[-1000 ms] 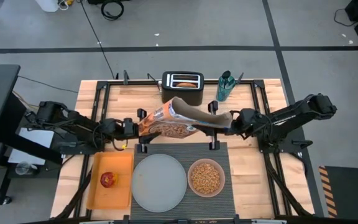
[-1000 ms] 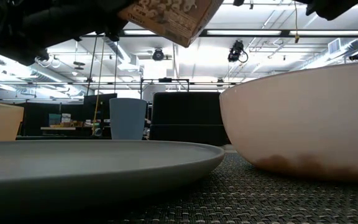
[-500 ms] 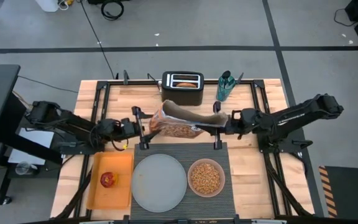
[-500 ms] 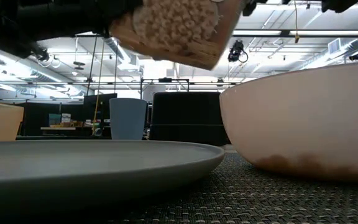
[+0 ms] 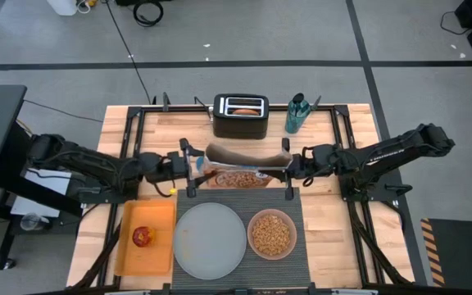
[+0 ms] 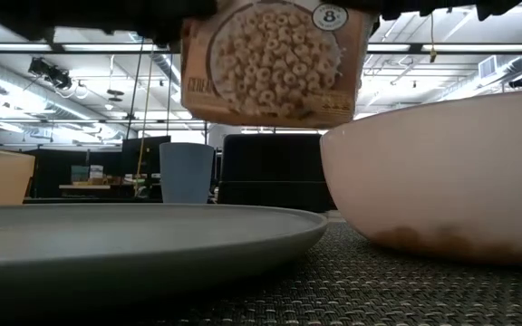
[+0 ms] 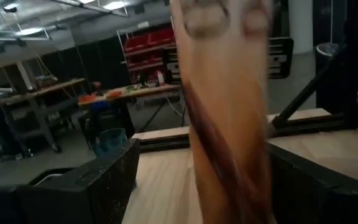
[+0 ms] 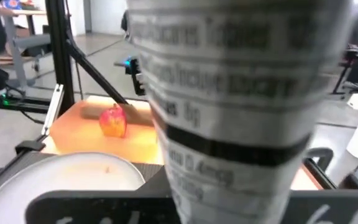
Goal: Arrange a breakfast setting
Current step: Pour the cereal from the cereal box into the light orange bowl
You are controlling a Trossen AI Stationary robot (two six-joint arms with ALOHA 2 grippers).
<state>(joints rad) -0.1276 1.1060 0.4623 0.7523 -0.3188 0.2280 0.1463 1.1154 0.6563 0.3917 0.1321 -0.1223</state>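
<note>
1. You can see both claws' fingers, at either end of the orange cardboard cereal box (image 5: 240,166).
2. It hangs between the left gripper (image 5: 188,163) and right gripper (image 5: 296,162), both clamped on its ends, above the dark grey woven placemat (image 5: 293,246).

A black toaster (image 5: 240,116) stands beside a teal cup (image 5: 295,114).

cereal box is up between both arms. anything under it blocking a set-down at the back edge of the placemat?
Nothing visible. The cereal box hangs between the left gripper and right gripper, above the placemat back edge. The plate and bowl sit nearer the front; the toaster stands behind.
</note>
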